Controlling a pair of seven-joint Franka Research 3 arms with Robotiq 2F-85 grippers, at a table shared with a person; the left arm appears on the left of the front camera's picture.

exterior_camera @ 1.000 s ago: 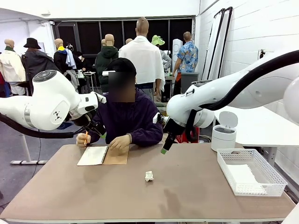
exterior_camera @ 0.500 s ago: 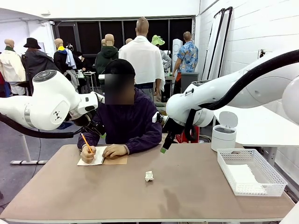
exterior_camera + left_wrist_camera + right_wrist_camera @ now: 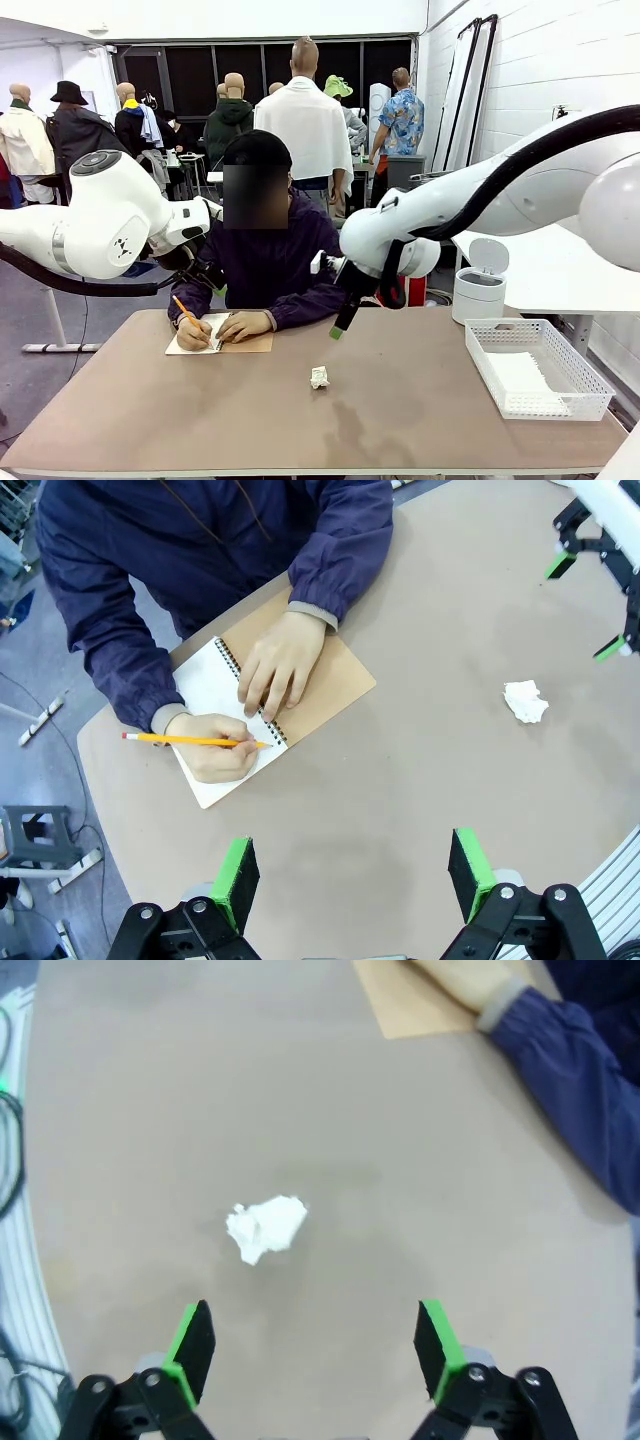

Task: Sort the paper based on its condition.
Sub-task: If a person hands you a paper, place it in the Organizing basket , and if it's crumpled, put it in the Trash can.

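a crumpled wad of paper (image 3: 319,377) is seen near the middle of the worktop (image 3: 430,425), well apart from everything else. in the right wrist view the wad (image 3: 266,1227) lies ahead of the right claw (image 3: 312,1335), beyond the fingertips and not between them. the jaws are spread wide and nothing is gripped. in the front view this claw (image 3: 337,329) hangs above the worktop, on the far side of the wad. one green-tipped finger can be made out there; the other is lost against the dark sleeve behind.

the left claw (image 3: 353,870) is held high over the left part of the worktop, jaws wide apart and empty. in the front view its fingers are hard to tell from the dark shapes before the person's jacket.

flat white sheets (image 3: 525,380) lie in a white mesh basket (image 3: 478,352) at the right edge; how many cannot be told.

at the far left a spiral notebook (image 3: 335,675) is partly covered by the person's hands. one hand (image 3: 280,665) rests across the spiral, and the other hand (image 3: 215,752) holds a yellow pencil (image 3: 175,740) on the white page. in the right wrist view the brown cover is cut off by the top edge.
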